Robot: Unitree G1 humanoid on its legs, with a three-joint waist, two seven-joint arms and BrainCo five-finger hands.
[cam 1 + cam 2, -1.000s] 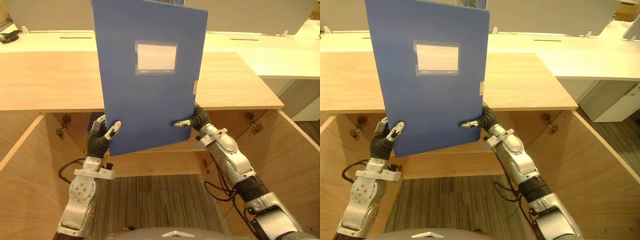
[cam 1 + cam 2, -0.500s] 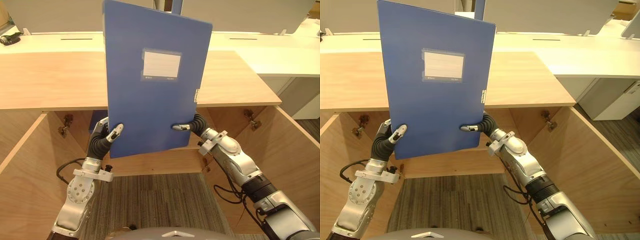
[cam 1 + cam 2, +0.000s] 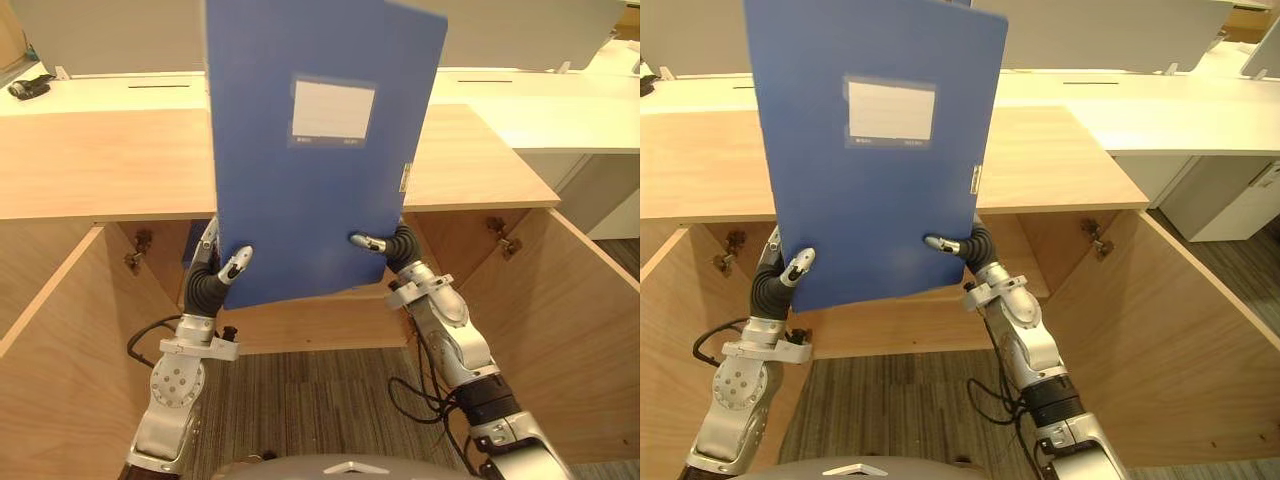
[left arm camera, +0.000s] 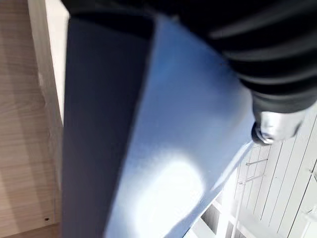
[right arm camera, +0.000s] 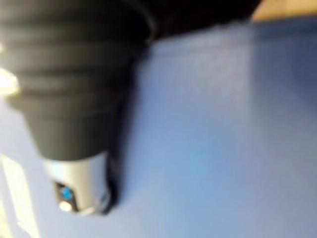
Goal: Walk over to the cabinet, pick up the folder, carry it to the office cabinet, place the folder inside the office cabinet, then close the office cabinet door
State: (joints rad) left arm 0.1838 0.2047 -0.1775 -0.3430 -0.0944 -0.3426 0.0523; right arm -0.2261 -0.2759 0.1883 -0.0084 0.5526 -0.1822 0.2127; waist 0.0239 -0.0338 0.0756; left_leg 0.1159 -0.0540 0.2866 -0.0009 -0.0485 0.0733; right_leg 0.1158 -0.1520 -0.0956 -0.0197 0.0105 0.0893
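Pinching the upright folder point(image 3: 310, 200) low: left robot hand point(image 3: 212, 282), right robot hand point(image 3: 393, 245).

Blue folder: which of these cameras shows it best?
The right eye view: the blue folder faces the camera, label visible, its lower edge pinched by the left robot hand and right robot hand. The left eye view shows the same. The wrist views show a close patch of blue cover.

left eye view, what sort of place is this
Probably an office: a blue folder held up in front, a low wooden cabinet with both doors open, white desks behind it and grey carpet on the floor.
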